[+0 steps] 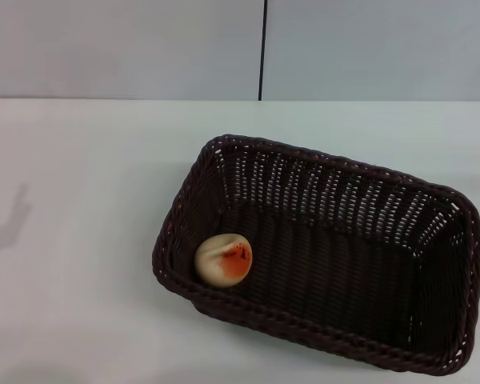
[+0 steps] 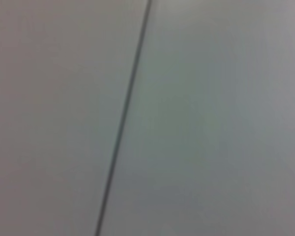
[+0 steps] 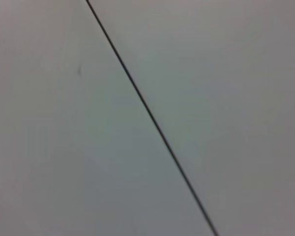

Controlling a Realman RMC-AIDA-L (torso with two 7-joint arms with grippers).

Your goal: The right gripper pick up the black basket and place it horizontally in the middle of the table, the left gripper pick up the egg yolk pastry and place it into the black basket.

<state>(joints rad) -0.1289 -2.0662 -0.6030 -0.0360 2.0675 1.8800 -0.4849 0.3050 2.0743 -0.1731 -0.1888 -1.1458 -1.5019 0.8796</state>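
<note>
Cream egg yolk pastry (image 1: pixel 223 258), orange-red glazed, lies inside black basket (image 1: pixel 432 364)

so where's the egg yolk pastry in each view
Head view: the egg yolk pastry lies inside the black basket, in its near-left corner, lower middle of the picture.
Left wrist view: not in it; only a pale wall with a dark seam.
Right wrist view: not in it; the same kind of wall and seam.
Shared landmark: the dark seam in the wall, also seen above the table in the head view.
</note>
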